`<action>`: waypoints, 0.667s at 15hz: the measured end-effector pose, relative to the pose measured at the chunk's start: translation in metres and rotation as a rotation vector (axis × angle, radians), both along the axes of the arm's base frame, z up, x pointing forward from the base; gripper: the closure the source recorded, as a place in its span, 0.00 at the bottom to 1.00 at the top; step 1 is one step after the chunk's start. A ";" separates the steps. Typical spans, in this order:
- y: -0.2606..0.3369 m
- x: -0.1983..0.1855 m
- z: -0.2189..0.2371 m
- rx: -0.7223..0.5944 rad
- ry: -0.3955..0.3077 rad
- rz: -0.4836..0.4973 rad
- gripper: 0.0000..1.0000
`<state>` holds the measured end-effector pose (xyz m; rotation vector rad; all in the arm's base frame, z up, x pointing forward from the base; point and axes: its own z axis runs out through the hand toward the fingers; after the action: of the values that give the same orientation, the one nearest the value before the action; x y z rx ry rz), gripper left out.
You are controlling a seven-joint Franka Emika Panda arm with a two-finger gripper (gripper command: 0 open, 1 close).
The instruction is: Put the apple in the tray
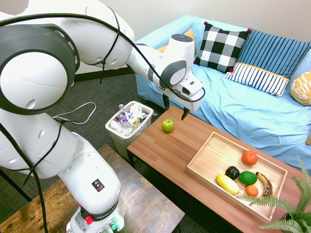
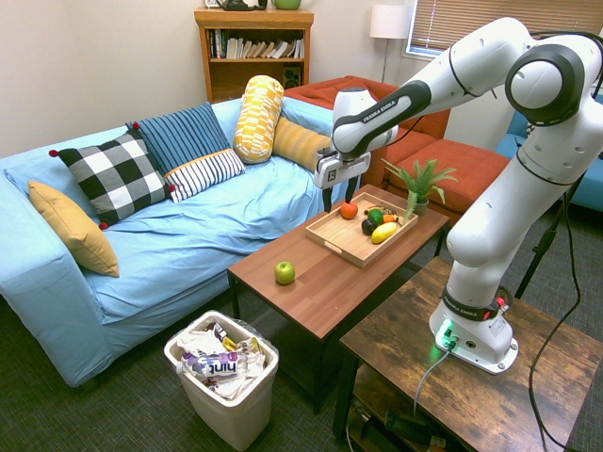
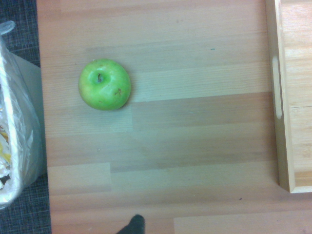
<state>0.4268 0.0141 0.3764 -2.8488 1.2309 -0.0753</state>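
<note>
gripper (image 1: pixel 176 109) is above the coffee table (image 1: pixel 147 145), fingers apart, nothing between them; apple (image 1: pixel 167 125) sits on bare wood near the table end by the wastebasket (image 1: pixel 129 122), outside the tray (image 1: pixel 212 139), which lies further along the same table. step in hand looks like the approach: get over the apple, then straight down. main risk i see: apple is round and glossy, so an off-centre close pushes it instead of gripping it, and with the table edge near it could roll off, maybe into the bin. same result if one finger lands on top during descent. going too low means fingertips hit the wood; too high means a pinch on the upper curve and a slip in transit. on the carry, low clearance would clip the tray's raised side and knock the apple loose or shove the tray. far half of the tray already has fruit, orange (image 1: pixel 249 157), yellow fruit (image 1: pixel 227 184), banana (image 1: pixel 265 184), so a drop there could bounce or bump them; the half nearer the apple is the safer target, released low so it doesn't roll
</note>
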 end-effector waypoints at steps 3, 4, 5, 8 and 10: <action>0.008 0.001 -0.002 -0.008 -0.001 -0.008 0.00; 0.016 0.003 -0.003 -0.011 -0.010 -0.006 0.00; 0.027 0.006 -0.006 -0.012 -0.023 -0.003 0.00; 0.064 0.018 -0.030 -0.015 -0.043 0.013 0.00; 0.092 0.025 -0.061 -0.028 -0.042 0.024 0.00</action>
<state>0.4514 0.1065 0.3157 -2.8696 1.1971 -0.1527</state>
